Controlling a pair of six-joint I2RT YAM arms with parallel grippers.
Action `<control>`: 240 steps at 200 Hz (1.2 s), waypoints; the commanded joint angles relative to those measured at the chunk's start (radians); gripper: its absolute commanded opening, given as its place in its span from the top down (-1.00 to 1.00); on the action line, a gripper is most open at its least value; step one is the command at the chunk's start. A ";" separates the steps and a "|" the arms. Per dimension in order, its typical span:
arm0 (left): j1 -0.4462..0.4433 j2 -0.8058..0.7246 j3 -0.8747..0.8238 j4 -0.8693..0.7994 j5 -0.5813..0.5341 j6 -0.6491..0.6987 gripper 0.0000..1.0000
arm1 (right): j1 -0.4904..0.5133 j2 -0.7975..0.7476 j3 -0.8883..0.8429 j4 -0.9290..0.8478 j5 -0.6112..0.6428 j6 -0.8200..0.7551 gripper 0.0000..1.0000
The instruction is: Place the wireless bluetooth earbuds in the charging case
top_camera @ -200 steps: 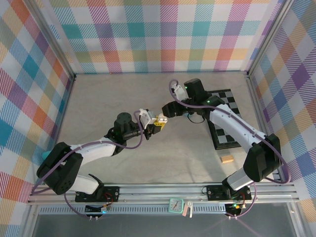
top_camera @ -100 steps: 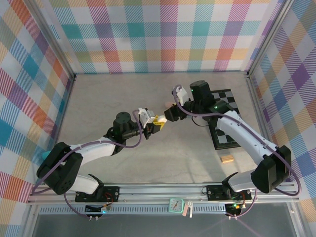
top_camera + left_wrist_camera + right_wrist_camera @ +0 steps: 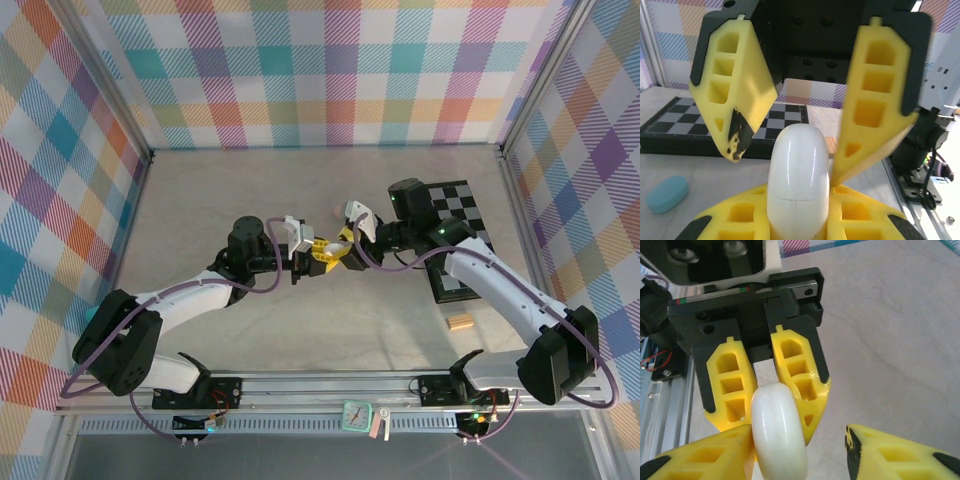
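Note:
My left gripper (image 3: 799, 200) is shut on a closed white pebble-like charging case (image 3: 798, 175), holding it by its lower half above the table's middle (image 3: 322, 252). My right gripper (image 3: 799, 440) faces it with the case's free end (image 3: 778, 435) between its jaws. One of its fingers (image 3: 710, 455) touches the case; the other (image 3: 900, 455) stands apart, so it is open. A tiny pinkish thing (image 3: 331, 209) lies on the table just behind the grippers, too small to tell whether it is an earbud.
A black-and-white chessboard (image 3: 455, 235) lies at the right under the right arm. A tan wooden block (image 3: 459, 321) sits near its front corner. A light blue pebble-like case (image 3: 667, 194) lies on the table before the board.
The right gripper has turned beside the left gripper and brought its jaws around the white case, narrowing them. The left gripper has turned slightly with the case.

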 commanded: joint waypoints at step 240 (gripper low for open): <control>0.009 -0.025 -0.086 -0.246 -0.380 0.229 -0.99 | -0.118 0.478 -0.062 0.399 0.183 0.771 0.54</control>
